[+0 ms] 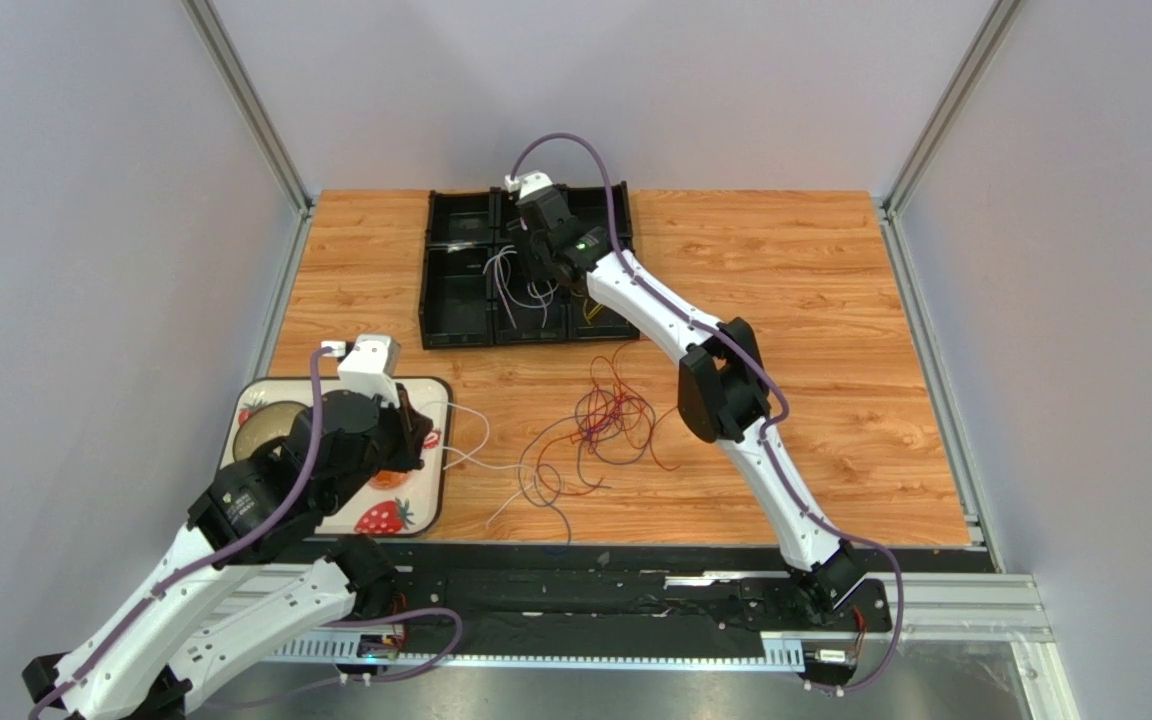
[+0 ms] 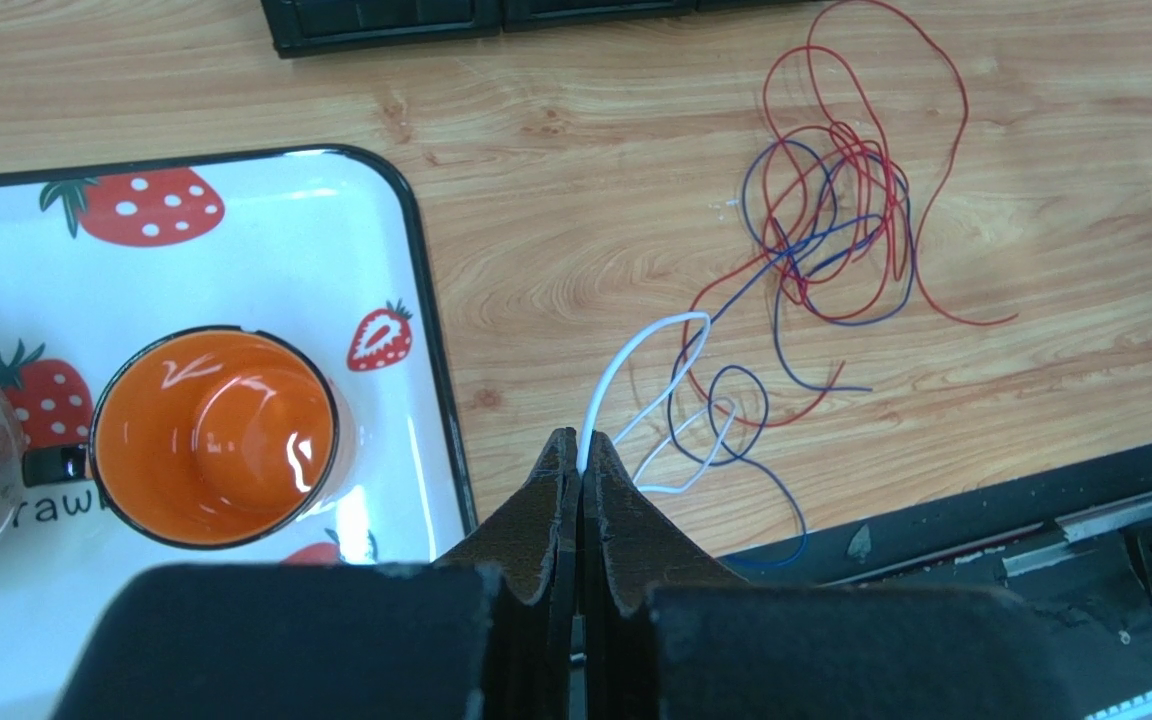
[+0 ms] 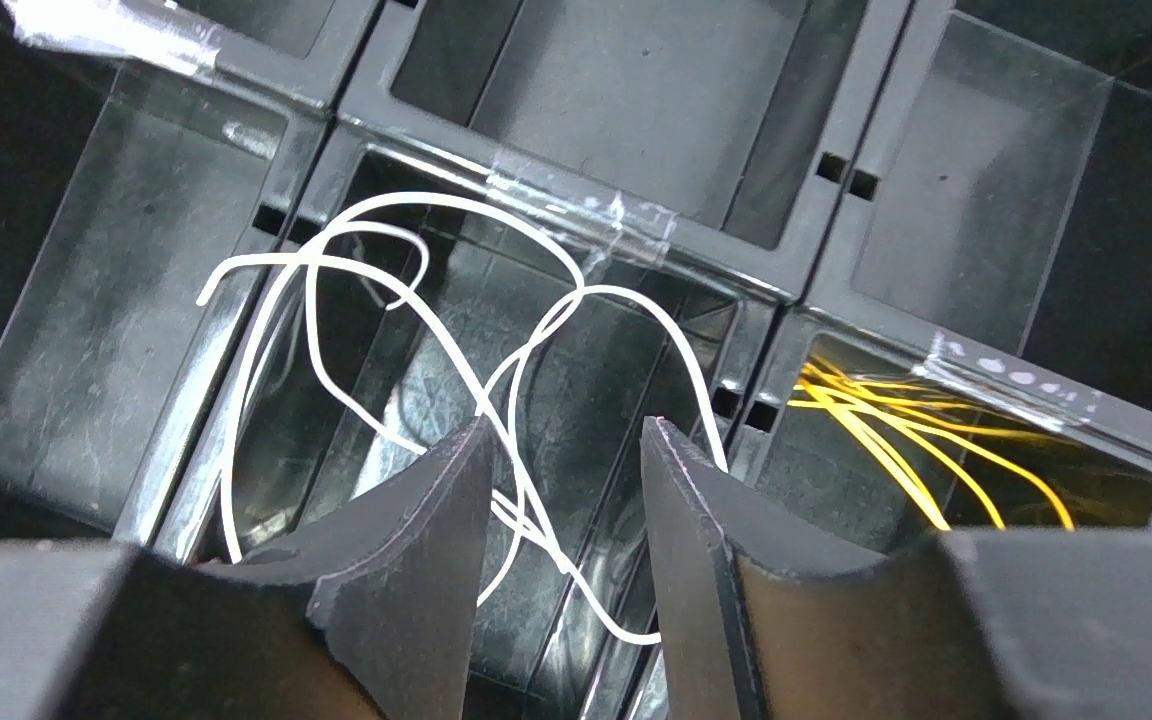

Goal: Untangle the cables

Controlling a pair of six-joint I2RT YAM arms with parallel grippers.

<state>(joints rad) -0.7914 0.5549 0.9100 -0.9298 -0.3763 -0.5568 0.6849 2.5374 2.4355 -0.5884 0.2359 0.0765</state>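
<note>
Down on the left, the left pincer (image 2: 579,458) is pressed together on a white cable (image 2: 630,357), beside a strawberry-print tray (image 2: 414,255) holding an orange cup (image 2: 214,435). Just beyond, red and blue cables (image 2: 838,210) lie loosely tangled on the wooden desk (image 2: 567,165). Farther back, the right pincer (image 3: 564,443) hangs with its fingers apart above a black divided bin (image 3: 778,278), over a compartment of white cables (image 3: 432,333); yellow cables (image 3: 898,435) fill the next compartment.

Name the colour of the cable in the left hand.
White; the cable in the left hand shows best in the left wrist view.
</note>
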